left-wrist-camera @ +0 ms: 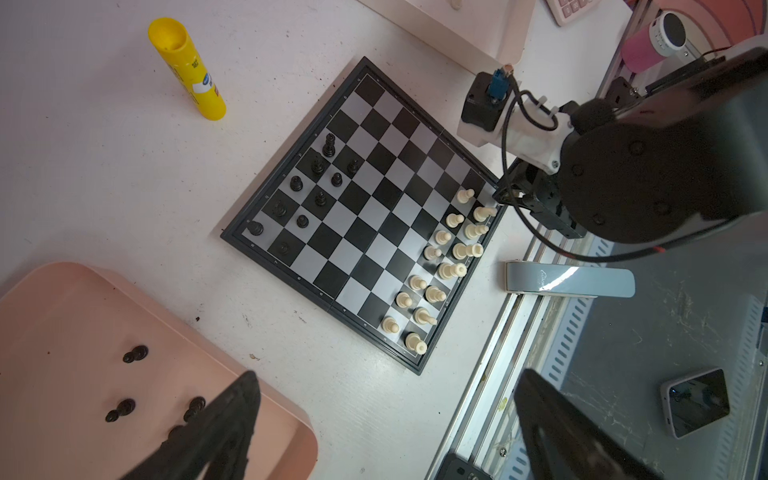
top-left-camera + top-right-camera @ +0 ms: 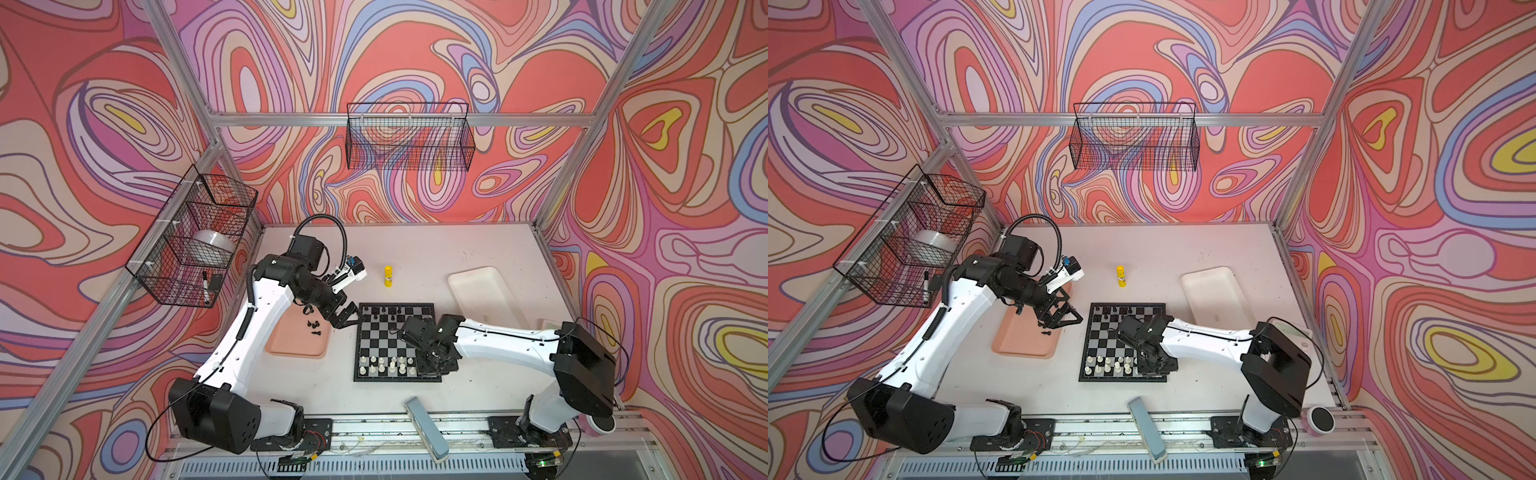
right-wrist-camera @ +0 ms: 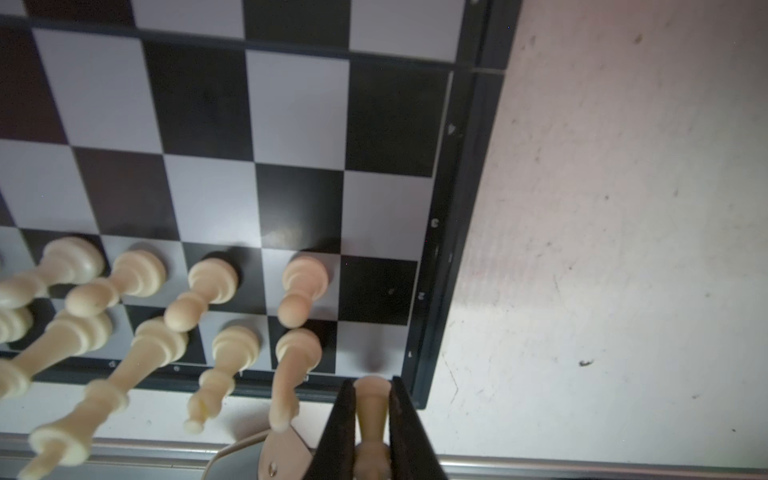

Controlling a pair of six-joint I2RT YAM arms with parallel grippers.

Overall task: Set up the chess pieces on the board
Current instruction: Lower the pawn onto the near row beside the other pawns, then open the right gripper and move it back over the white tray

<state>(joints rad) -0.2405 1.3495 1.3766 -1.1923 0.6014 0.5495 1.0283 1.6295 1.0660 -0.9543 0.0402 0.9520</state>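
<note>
The board (image 2: pixel 382 336) (image 2: pixel 1100 336) lies mid-table. Several black chess pieces (image 2: pixel 388 312) stand on its far rows and cream-white ones (image 2: pixel 386 365) (image 1: pixel 451 249) on its near rows. My right gripper (image 3: pixel 372 386) (image 2: pixel 432 365) is shut on a cream-white piece (image 3: pixel 372 409), held base-down just over the board's near right corner square (image 3: pixel 370 349). My left gripper (image 1: pixel 386 395) (image 2: pixel 348 319) hangs open and empty above the gap between the pink tray (image 2: pixel 291 347) and the board's far left corner. Several black pieces (image 1: pixel 124 409) (image 2: pixel 314 326) lie on that tray.
A yellow glue stick (image 2: pixel 388 276) stands behind the board. A white tray (image 2: pixel 482 295) sits at the back right. A grey stapler-like object (image 2: pixel 426 428) lies on the front rail. Wire baskets (image 2: pixel 195 232) hang on the left and back walls.
</note>
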